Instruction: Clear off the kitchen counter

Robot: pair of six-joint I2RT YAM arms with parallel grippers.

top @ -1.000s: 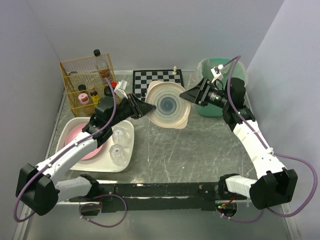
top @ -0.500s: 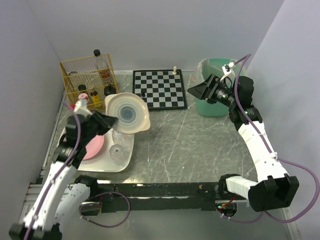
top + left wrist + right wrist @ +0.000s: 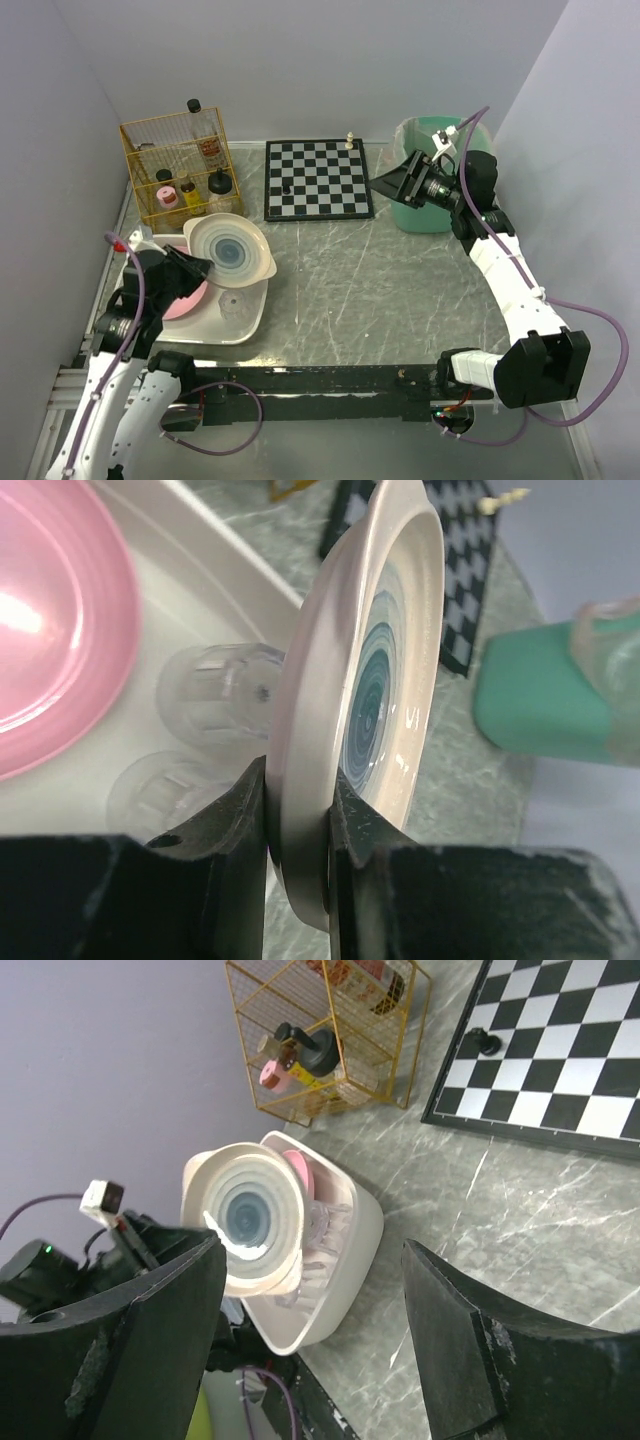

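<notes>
**Counter: plate held over the tub, right gripper open by the bin**

Counter (image 3: 400, 290) is the grey marble-veined top that fills the workspace and carries everything else. At its left side sits a white tub (image 3: 252, 312). Inside it are a pink dish (image 3: 185, 298) and two clear glasses (image 3: 236, 303) standing mouth-down.

The left gripper (image 3: 198, 264) is clamped on the rim of a cream plate (image 3: 232, 250) with blue-grey rings at its centre. From the left wrist, the fingers (image 3: 238, 820) press on both faces of the plate's (image 3: 385, 680) edge. The plate is tilted over the far part of the tub, above the glasses (image 3: 215, 685). Whether it touches them or the tub cannot be told.

The right gripper (image 3: 395, 180) hangs in the air beside a green bin (image 3: 425, 215) at the far right. The right wrist view (image 3: 315, 1270) shows its fingers well apart with nothing between them.

A chessboard (image 3: 318, 180) lies at the far middle of the counter. A black piece (image 3: 284, 186) stands on it and a pale piece (image 3: 350, 138) stands at its far edge. A yellow wire basket (image 3: 175, 170) of bottles stands at the far left, just beyond the tub.
</notes>
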